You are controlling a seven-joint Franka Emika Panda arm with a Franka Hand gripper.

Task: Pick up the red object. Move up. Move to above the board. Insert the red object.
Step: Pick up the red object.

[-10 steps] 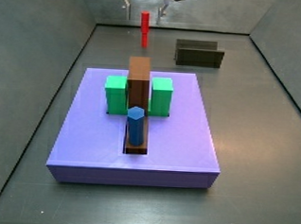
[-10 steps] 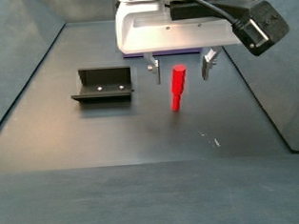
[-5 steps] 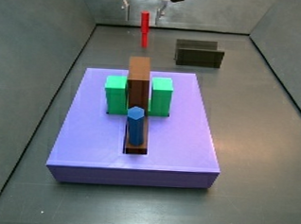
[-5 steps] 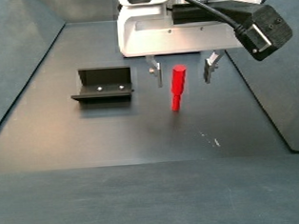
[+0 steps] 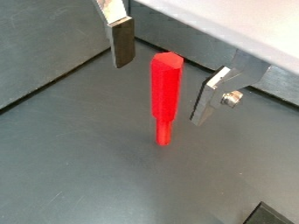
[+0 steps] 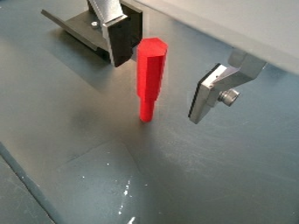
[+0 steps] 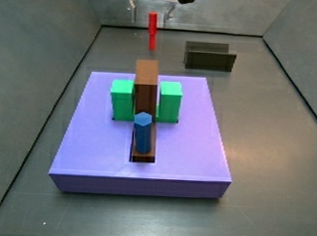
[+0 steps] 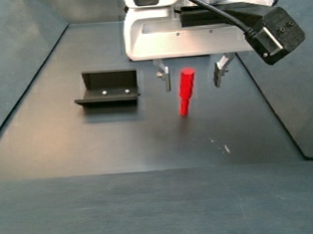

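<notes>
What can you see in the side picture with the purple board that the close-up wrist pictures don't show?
Only the side view with the board shows that purple slab with its brown bar, green blocks and blue peg.

Only the wrist views show the gripper up close: its two silver fingers stand on either side of the red stick, open, with gaps between them and the stick, which stands upright on the dark floor.

Both show the red stick and the dark fixture.
</notes>
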